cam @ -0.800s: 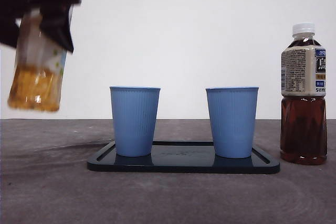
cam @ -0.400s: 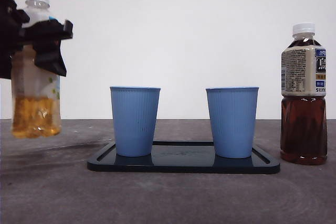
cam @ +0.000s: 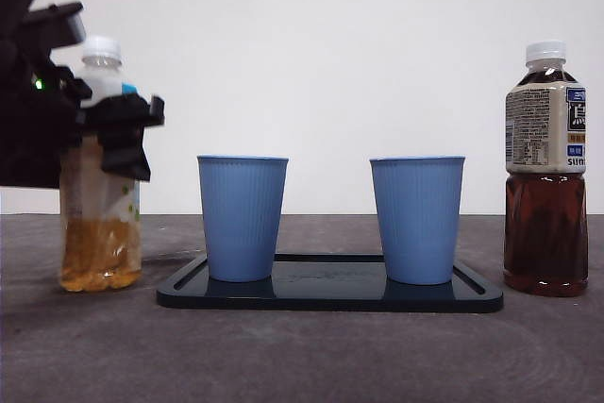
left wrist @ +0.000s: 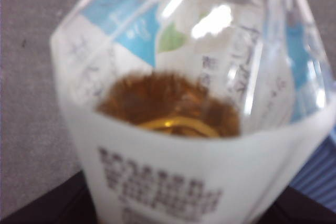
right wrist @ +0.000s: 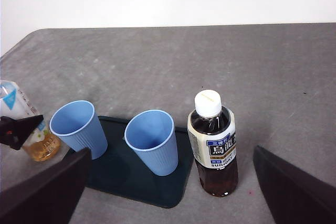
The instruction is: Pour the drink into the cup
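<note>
The drink is a clear bottle (cam: 99,233) with a white cap and yellow liquid filling its lower part. It stands upright with its base at table level, left of the tray. My left gripper (cam: 106,127) is shut on its upper body; in the left wrist view the bottle (left wrist: 199,103) fills the picture. Two blue cups (cam: 243,219) (cam: 416,219) stand upright on the black tray (cam: 330,295). My right gripper (right wrist: 171,153) hangs high above the table, open and holding nothing.
A capped bottle of dark tea (cam: 545,176) stands on the table right of the tray, also seen as the dark bottle (right wrist: 212,145) from the right wrist. Bare grey table (cam: 302,356) lies in front of the tray. A white wall stands behind.
The left gripper has carried the drink bottle down and to the right, from tilted high at the left edge to upright at table level beside the tray.
</note>
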Tool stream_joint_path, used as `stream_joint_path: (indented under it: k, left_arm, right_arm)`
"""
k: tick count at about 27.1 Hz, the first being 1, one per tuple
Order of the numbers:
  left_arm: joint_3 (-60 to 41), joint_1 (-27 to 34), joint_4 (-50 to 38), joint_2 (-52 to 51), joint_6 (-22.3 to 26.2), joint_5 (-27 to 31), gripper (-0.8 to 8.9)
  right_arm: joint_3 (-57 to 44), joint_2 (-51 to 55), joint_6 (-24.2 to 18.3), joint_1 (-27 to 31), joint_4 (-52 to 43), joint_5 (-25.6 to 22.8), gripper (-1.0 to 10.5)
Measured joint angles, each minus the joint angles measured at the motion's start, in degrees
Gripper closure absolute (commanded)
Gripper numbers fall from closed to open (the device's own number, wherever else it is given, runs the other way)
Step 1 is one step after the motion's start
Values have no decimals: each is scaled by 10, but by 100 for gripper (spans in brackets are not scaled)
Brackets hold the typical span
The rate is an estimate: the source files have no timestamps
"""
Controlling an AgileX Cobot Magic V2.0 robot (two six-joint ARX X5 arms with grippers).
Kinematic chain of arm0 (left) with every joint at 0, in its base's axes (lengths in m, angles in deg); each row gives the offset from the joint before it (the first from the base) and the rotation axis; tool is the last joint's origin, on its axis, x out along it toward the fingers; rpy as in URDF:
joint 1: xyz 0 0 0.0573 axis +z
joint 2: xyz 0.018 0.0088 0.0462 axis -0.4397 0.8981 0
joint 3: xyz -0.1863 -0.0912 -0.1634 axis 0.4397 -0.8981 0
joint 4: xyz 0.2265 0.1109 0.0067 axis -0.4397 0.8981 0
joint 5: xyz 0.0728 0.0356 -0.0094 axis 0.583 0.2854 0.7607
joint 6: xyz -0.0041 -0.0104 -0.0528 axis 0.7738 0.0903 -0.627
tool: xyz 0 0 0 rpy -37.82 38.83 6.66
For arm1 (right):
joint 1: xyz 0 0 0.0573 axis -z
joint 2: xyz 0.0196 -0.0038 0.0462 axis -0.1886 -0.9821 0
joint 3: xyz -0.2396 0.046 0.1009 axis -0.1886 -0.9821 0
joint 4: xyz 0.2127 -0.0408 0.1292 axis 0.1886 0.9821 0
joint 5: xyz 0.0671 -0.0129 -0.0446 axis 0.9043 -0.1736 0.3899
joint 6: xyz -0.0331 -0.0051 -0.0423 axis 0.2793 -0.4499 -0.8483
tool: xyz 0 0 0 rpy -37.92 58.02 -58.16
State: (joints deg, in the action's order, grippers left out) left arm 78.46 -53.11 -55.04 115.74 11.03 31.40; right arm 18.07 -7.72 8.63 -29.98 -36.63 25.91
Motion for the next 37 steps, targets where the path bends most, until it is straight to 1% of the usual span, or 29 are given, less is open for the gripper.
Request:
stream_joint_path:
  k: [4,9,12,16,18,25,28,33,35,37]
  left_arm:
    - [0,0,-26,17,0,0,534]
    - [0,0,-31,21,-2,0,531]
    - [0,0,-32,21,-2,0,480]
    - [0,0,-31,21,-2,-1,372]
    - [0,-1,-34,19,-2,-1,344]
    - [0,-1,-30,-6,-2,0,340]
    - [0,-1,-2,-38,-2,-1,340]
    - [1,-10,81,-130,-2,-1,342]
    - [4,-19,136,-184,-2,-9,345]
    - [17,-29,203,-235,-2,-31,345]
  right_arm:
    - [0,0,0,0,3,0,455]
    - [0,0,0,0,5,0,455]
    - [0,0,0,0,5,0,455]
    - [0,0,0,0,5,0,455]
    - [0,0,0,0,5,0,455]
    - [0,0,0,0,5,0,455]
    - [0,0,0,0,5,0,455]
    - [0,0,0,0,5,0,455]
    - [0,0,0,0,5,0,455]
    - [0,0,0,0,6,0,455]
